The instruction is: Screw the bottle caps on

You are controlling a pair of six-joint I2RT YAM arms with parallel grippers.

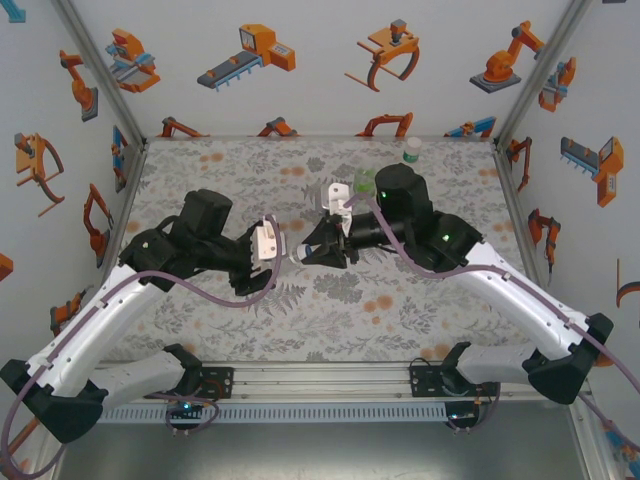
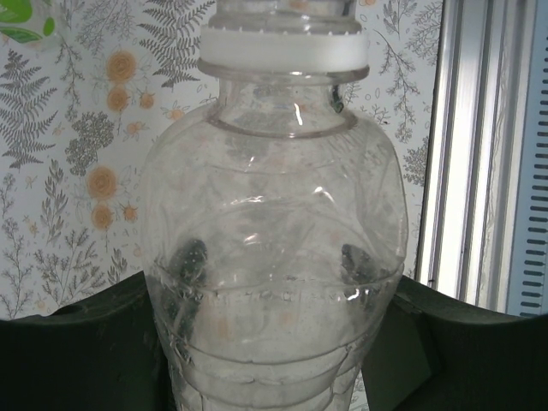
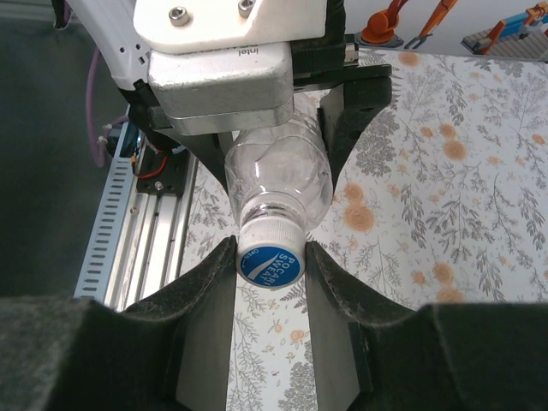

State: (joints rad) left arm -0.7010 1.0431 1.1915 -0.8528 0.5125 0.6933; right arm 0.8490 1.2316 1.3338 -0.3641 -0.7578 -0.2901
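Left gripper [image 3: 278, 137] clamped round the clear bottle [image 3: 278, 175], holding it sideways. Right gripper [image 3: 270, 257] closed on the cap [image 3: 271, 262], which is white with a blue top and sits on the clear bottle's neck; pads touch the cap on both sides. Green bottle [image 1: 363, 182] stands on the table [image 1: 330, 320] just beyond the clear bottle. Green-topped small bottle [image 1: 412, 150] stands well beyond the clear bottle, to its right.

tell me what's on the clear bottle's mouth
A white cap with a blue printed top, between the jaws of the right gripper. The threads of the clear bottle still show in part.
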